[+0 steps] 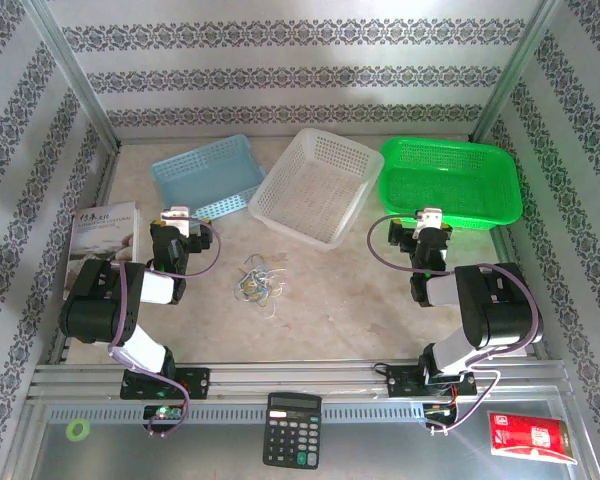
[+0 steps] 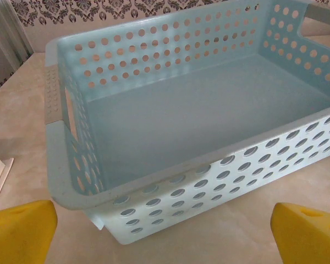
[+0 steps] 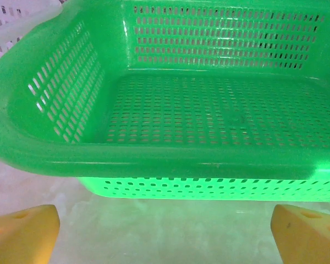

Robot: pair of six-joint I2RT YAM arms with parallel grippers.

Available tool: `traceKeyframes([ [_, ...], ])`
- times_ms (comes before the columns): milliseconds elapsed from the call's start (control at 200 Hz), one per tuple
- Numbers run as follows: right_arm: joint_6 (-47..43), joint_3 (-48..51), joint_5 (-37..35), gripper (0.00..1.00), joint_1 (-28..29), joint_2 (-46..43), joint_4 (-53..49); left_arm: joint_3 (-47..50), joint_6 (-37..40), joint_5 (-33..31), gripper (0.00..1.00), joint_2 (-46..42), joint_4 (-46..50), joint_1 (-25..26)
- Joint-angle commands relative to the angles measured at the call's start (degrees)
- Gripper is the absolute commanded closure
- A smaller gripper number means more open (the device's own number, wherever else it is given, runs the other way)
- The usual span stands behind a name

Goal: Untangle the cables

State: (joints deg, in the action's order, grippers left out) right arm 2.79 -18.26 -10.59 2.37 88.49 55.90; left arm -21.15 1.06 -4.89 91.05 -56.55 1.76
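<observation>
Surface (image 1: 330,300) of pale stone pattern carries everything, and across its far side stand three empty baskets: the green basket (image 1: 450,185) on the right, the white basket (image 1: 315,185) tilted in the middle, and the blue basket (image 1: 205,175) on the left. Nearer, the left arm (image 1: 110,310) and the right arm (image 1: 480,310) sit folded. The left jaws point at the blue basket and the right jaws at the green one. Each pair is spread wide and holds nothing, with yellow fingertips (image 2: 22,231) at the bottom corners of the left wrist view and the same at the right (image 3: 22,234). A booklet (image 1: 105,230) lies at the left edge, and a calculator (image 1: 293,428) and a red packet (image 1: 530,435) rest on the front rail. The cables (image 1: 258,283) are a little knot of blue, tan and whitish loops lying on the surface in front of the white basket. They sit between the arms, nearer the left one and well apart from both jaws. As I judge it, the task has not begun and the step in hand is the approach. The left arm should swing inward and come down over the tangle's edge rather than its middle. It should narrow its jaws before it descends (wires this thin slip through a wide gap) and close on one outlying loop right at surface level. The right arm would do well to pin or pinch a strand of another colour on the opposite side. A slow pull apart can then ease the loops open instead of dragging the whole bundle along.
</observation>
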Motion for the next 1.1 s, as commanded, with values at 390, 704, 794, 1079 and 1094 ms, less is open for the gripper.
traceKeyframes([
  [390,-0.3,-1.1,1.7,0.02,0.0,-0.6,0.6,-0.4,-0.9,0.7,0.00,0.3,0.7,-0.4],
  [704,-0.2,-1.1,1.9,0.02,0.0,-0.6,0.5,-0.4,-1.1,0.3,0.00,0.3,0.7,-0.5],
  [794,-0.2,-1.1,2.0,0.02,-0.1,-0.6,0.5,0.4,-2.7,-4.3,0.00,0.4,-0.7,-0.5],
  [1079,0.1,-1.1,2.4,0.02,-0.4,-0.7,0.6,0.7,-2.8,-4.4,0.00,0.3,-1.5,-0.5],
  [1094,0.1,-1.1,2.1,0.01,-0.5,-0.8,0.7,1.0,-2.7,-4.3,0.00,0.1,-1.8,-0.5],
])
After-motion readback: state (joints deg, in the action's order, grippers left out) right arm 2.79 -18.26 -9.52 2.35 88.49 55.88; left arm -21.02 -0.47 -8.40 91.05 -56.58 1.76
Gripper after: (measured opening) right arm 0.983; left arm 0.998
